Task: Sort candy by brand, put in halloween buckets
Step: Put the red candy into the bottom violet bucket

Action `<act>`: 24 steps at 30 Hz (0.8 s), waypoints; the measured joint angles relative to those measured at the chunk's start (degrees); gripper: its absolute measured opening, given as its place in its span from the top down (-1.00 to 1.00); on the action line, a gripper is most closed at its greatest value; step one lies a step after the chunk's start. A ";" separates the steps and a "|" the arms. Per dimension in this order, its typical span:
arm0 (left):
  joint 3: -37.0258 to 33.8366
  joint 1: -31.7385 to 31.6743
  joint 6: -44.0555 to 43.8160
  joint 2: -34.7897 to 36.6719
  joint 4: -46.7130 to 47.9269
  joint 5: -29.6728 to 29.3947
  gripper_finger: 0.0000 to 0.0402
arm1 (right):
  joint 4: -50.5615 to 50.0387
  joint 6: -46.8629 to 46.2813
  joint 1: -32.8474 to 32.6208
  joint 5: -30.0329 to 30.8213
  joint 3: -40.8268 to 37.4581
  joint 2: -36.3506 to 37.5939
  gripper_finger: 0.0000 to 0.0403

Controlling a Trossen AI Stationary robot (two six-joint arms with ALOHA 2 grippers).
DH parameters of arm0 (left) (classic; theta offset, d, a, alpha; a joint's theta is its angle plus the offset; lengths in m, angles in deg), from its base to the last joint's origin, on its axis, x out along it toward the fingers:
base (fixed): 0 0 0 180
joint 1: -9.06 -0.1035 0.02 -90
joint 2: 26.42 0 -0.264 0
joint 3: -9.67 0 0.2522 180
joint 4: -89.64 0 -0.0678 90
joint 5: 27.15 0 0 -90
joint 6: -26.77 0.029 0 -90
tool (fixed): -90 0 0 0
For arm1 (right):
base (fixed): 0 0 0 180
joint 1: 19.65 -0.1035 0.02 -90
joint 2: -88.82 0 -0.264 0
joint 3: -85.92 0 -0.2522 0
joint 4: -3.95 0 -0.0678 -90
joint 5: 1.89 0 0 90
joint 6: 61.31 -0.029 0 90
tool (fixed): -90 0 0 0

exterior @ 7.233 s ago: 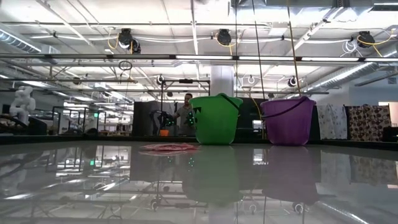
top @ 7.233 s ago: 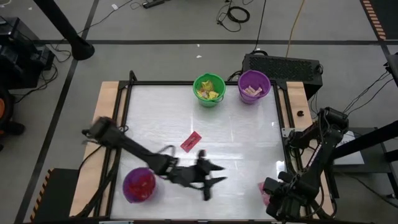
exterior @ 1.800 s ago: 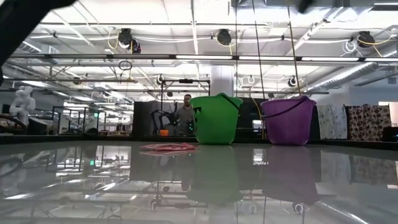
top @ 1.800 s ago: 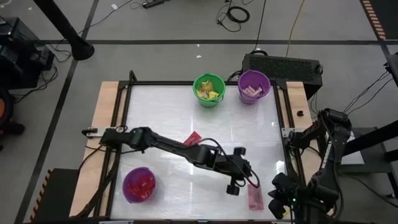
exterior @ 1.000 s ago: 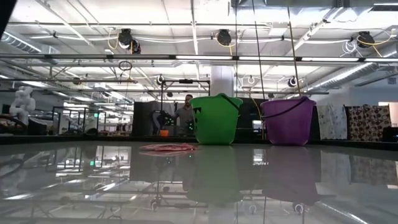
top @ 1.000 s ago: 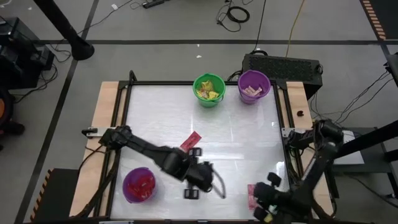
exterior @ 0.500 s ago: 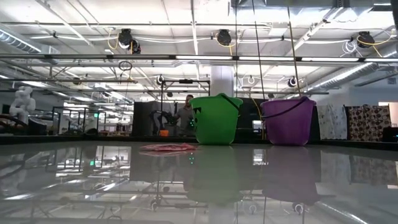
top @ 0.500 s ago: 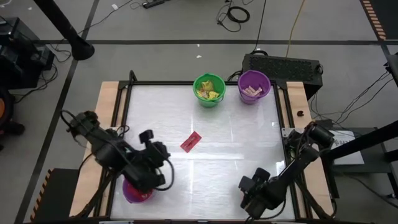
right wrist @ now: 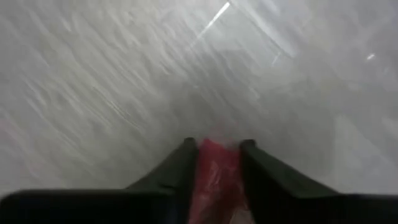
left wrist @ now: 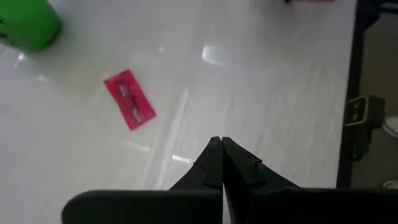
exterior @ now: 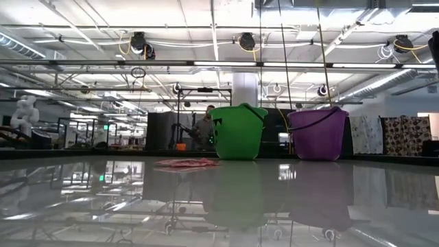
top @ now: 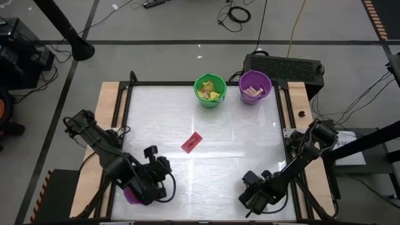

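From up here I judge the sorting nearly finished: the green bucket (top: 210,90) at the far edge holds yellow packets, the purple bucket (top: 255,85) just beside it holds tan pieces, and only two red packets are out of a bucket. One red packet (top: 192,142) lies flat on the white table (top: 244,147) near the middle, well apart from every bucket. The other red packet (right wrist: 216,174) is between the fingers of my right gripper (right wrist: 214,152), low at the table's near edge — still closing on it, with the table streaking past underneath. My left gripper (left wrist: 221,144) has its fingertips pressed together on nothing, hanging over the near-left corner. What is left, I reckon, is getting both red packets into the near purple bucket (top: 130,195). That bucket is almost wholly hidden under the left arm — just a purple sliver shows, so I cannot see what is in it. The low view shows only the two far buckets and the lying packet.
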State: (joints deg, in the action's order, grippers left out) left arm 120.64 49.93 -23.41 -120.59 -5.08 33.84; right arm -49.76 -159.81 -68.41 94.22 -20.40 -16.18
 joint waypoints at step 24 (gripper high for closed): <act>-6.09 6.40 0.82 10.58 2.30 -12.12 1.00 | 45.24 43.39 16.12 18.87 13.05 0.88 1.00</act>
State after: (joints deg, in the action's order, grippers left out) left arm 114.56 56.33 -22.59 -110.01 -2.78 21.72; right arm -4.52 -116.42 -52.29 113.09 -7.34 -15.30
